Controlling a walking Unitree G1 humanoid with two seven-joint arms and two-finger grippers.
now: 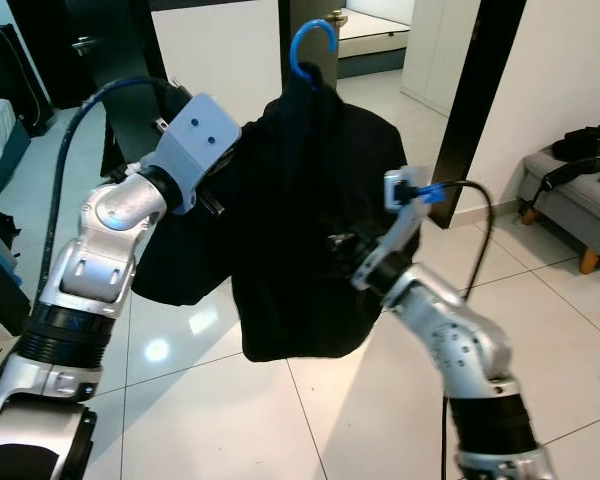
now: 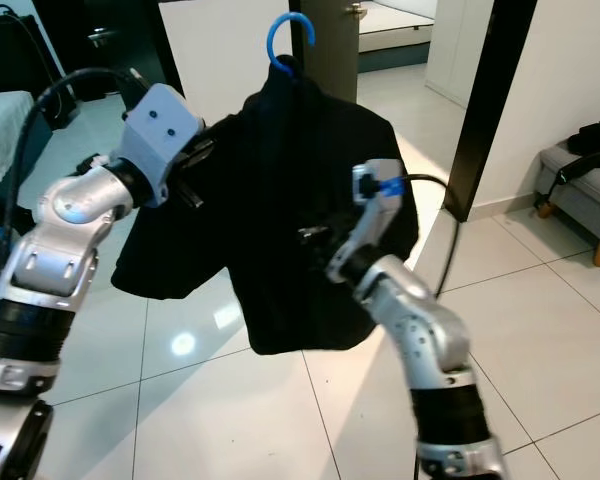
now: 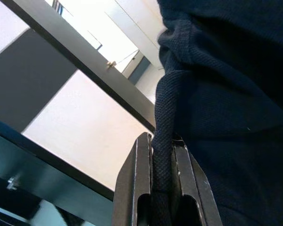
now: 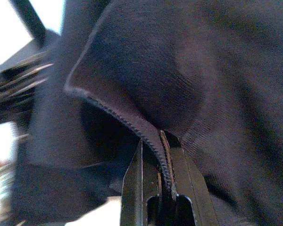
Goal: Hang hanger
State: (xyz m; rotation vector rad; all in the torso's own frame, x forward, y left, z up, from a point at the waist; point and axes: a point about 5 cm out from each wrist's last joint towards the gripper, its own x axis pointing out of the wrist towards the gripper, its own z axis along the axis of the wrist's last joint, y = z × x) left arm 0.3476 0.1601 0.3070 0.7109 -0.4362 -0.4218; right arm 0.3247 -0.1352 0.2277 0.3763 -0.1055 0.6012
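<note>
Both tools were raised over the glossy white tiled floor (image 1: 310, 420). The left tool (image 3: 162, 188) pinched a thick knit fold of the dark garment (image 1: 300, 220), and the right tool (image 4: 162, 188) clamped a stitched hem of it. The soft, heavy cloth hung between them on the blue hanger (image 1: 313, 45) (its curved plastic hook poking above the collar). Farther off stood a dark door frame (image 1: 485, 100) and a grey sofa (image 1: 580, 200).

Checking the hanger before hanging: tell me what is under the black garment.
Under the black garment, a blue hook pokes out on top; the hanger's body is covered. Left gripper and right gripper each pinch fabric.
</note>
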